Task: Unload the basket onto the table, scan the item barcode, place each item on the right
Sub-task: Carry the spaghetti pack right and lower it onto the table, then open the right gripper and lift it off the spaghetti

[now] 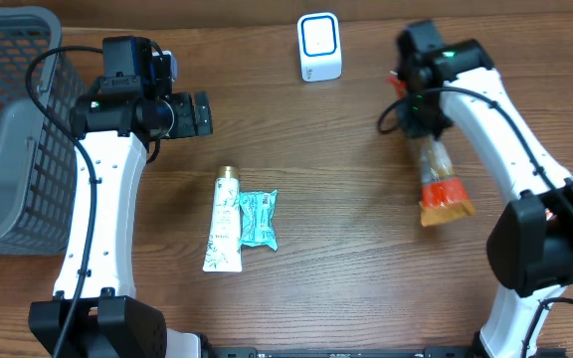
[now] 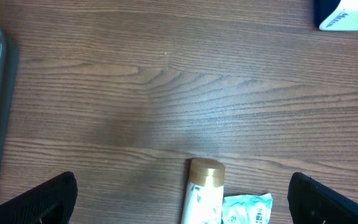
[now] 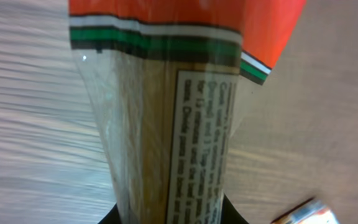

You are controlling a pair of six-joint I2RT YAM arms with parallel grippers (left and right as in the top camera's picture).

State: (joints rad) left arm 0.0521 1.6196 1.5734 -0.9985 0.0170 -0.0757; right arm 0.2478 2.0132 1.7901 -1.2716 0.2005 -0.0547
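My right gripper (image 1: 429,142) is shut on a clear-wrapped packet (image 1: 440,187) with an orange end, which hangs over the table at the right. In the right wrist view the packet (image 3: 166,112) fills the frame, its white printed label facing the camera and the gripper (image 3: 169,216) clamped around its middle. I see no barcode on it. The white, blue-faced scanner (image 1: 319,47) stands at the back centre, left of the packet. My left gripper (image 1: 195,112) is open and holds nothing. It hovers (image 2: 180,190) above and behind a white tube with a gold cap (image 2: 204,186).
The white tube (image 1: 224,231) and a teal sachet (image 1: 259,219) lie side by side at the table's centre-left. A grey mesh basket (image 1: 8,129) stands at the far left. The scanner's corner (image 2: 348,15) shows at the top right of the left wrist view.
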